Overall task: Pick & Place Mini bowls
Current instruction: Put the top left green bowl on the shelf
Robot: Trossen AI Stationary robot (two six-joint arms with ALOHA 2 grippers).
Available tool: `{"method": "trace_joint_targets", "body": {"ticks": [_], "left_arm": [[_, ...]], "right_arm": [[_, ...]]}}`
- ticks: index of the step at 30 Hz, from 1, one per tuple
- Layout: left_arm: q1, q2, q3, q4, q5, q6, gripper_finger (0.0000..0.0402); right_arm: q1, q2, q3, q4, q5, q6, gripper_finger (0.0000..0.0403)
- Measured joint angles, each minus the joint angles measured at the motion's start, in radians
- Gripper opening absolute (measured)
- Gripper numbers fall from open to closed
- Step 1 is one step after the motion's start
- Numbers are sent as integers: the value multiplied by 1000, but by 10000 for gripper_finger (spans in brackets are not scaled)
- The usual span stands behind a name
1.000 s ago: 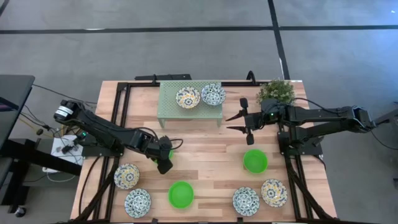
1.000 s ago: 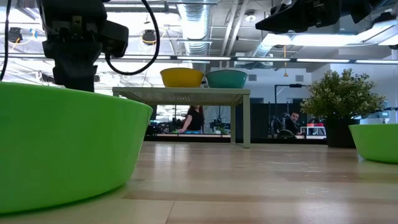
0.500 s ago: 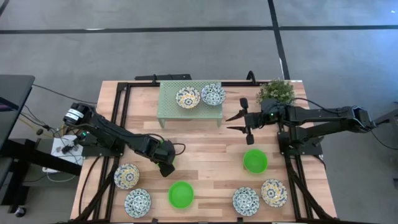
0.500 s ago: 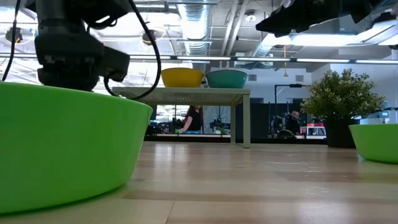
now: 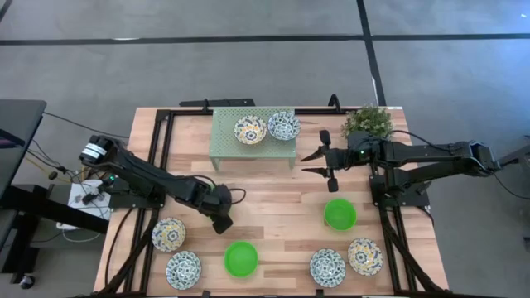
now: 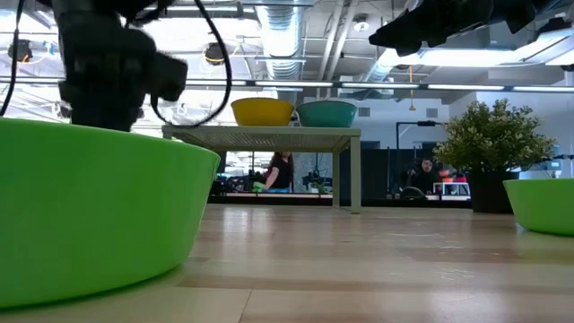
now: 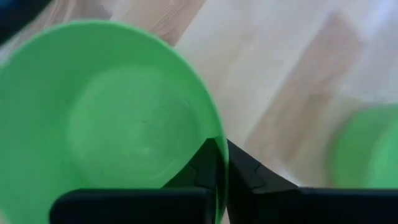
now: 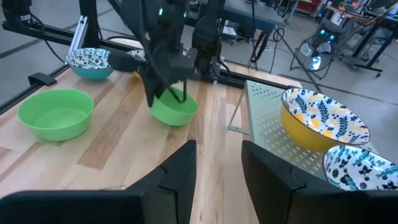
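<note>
My left gripper point(image 5: 222, 220) is over the table's middle left, shut on a plain green mini bowl point(image 7: 112, 118), which the right wrist view shows under the left arm as the green bowl point(image 8: 174, 109). Two more green bowls sit on the table point(image 5: 241, 258) point(image 5: 339, 213). Two patterned bowls point(image 5: 250, 130) point(image 5: 283, 126) stand on the pale green rack point(image 5: 253, 147). Several patterned bowls rest near the table's near edge point(image 5: 169, 234) point(image 5: 183, 270) point(image 5: 327, 267) point(image 5: 364, 256). My right gripper point(image 5: 319, 162) hangs open and empty to the right of the rack. My left gripper pinches the green bowl's rim point(image 7: 219, 134), one finger inside the bowl and one outside. The fingers point(image 7: 205, 168) come from above, pointing down. The bowl hangs below the gripper, mouth up; whether its base touches the table I cannot tell.
A small potted plant point(image 5: 367, 122) stands at the far right corner, behind my right arm. Bare wood lies in the table's middle point(image 5: 277, 199). In the low view the near green bowl point(image 6: 90, 215) hides the held bowl. People sit in the room beyond point(image 6: 278, 170).
My left gripper has come down a little and closed on the green bowl's rim. In the low view the arm dipped and then rose again. My right arm has kept still.
</note>
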Motion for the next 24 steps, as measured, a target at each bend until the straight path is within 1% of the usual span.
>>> {"method": "trace_joint_targets", "body": {"ticks": [2,7,10,14,17,19,22,24], "left_arm": [[0,-53,0,0,-1,-2,7],[3,-204,0,-10,-67,17,7],[2,-285,0,-29,-120,71,7],[8,-360,15,-77,-212,160,7],[14,-373,76,-133,-295,259,7],[27,-361,134,-174,-326,331,6],[76,-332,219,-182,-336,484,6],[111,-317,266,-217,-337,570,6]], "right_arm": [[0,0,0,0,0,-4,123],[0,0,0,0,0,16,123],[0,0,0,0,0,43,123],[0,0,0,0,0,43,123],[0,0,0,0,0,43,123],[0,0,0,0,0,43,123],[0,0,0,0,0,55,123],[0,3,0,1,0,89,123]]}}
